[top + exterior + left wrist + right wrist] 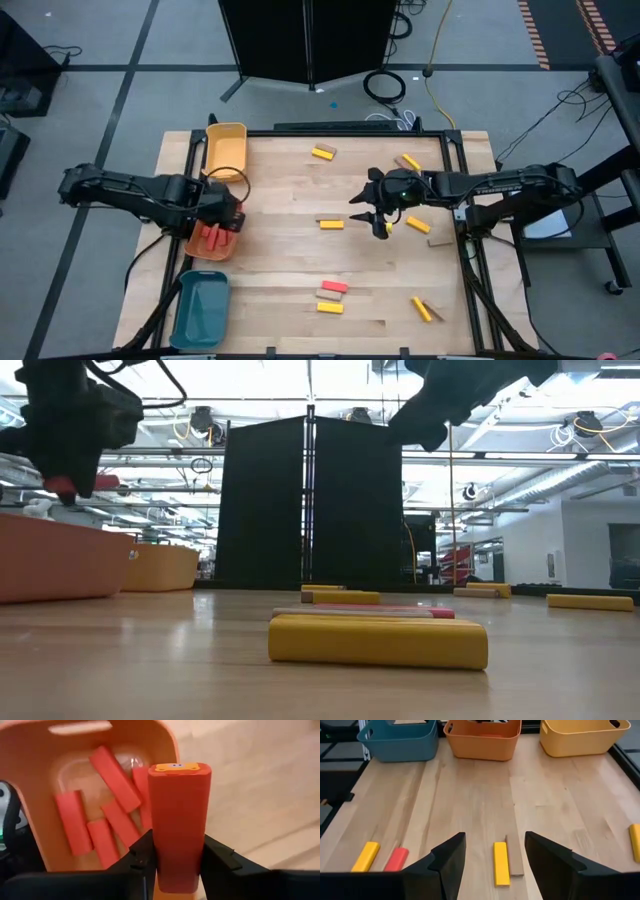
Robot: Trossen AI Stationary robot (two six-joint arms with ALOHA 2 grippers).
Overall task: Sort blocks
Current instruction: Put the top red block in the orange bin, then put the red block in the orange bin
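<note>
At the worktop's left edge, the left pincer (177, 865) clamps a red block (179, 820) above the orange tray (30, 835); releasing off-centre could drop it outside. Mid-worktop, the right pincer (495, 857) hangs apart over a yellow block (501, 862) touching a tan one (516, 860), which it might catch too.

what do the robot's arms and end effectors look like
Both arms are dark, jointed and slim, with black cables alongside. The left end effector has two black angular fingers; the right end effector has broad, black wedge-shaped fingers. The right arm carries faint pale lettering.
</note>
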